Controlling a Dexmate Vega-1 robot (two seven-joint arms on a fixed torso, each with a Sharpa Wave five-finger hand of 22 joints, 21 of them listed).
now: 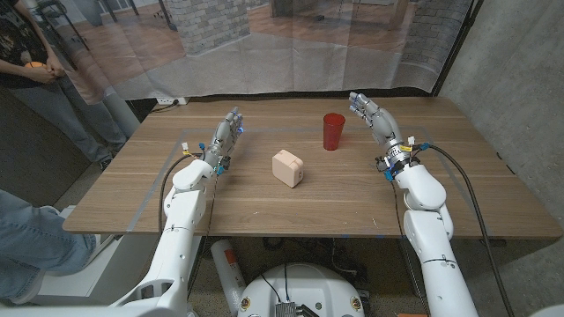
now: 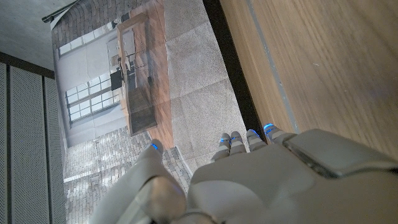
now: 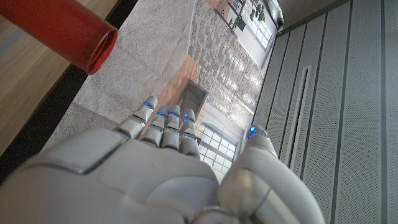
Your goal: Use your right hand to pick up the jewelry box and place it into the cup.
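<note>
The pale pink jewelry box [image 1: 288, 167] sits near the middle of the wooden table [image 1: 264, 211], untouched; the red cup [image 1: 333, 131] stands upright at about one o'clock from it, well apart; the right hand [image 1: 374, 117] hovers at three o'clock of the cup, near it, fingers straight and side by side, thumb apart, holding nothing; the left hand [image 1: 226, 136] is at ten o'clock of the box, fingers likewise extended and empty; a person [image 1: 26, 62] stands beyond the table's far left corner.
</note>
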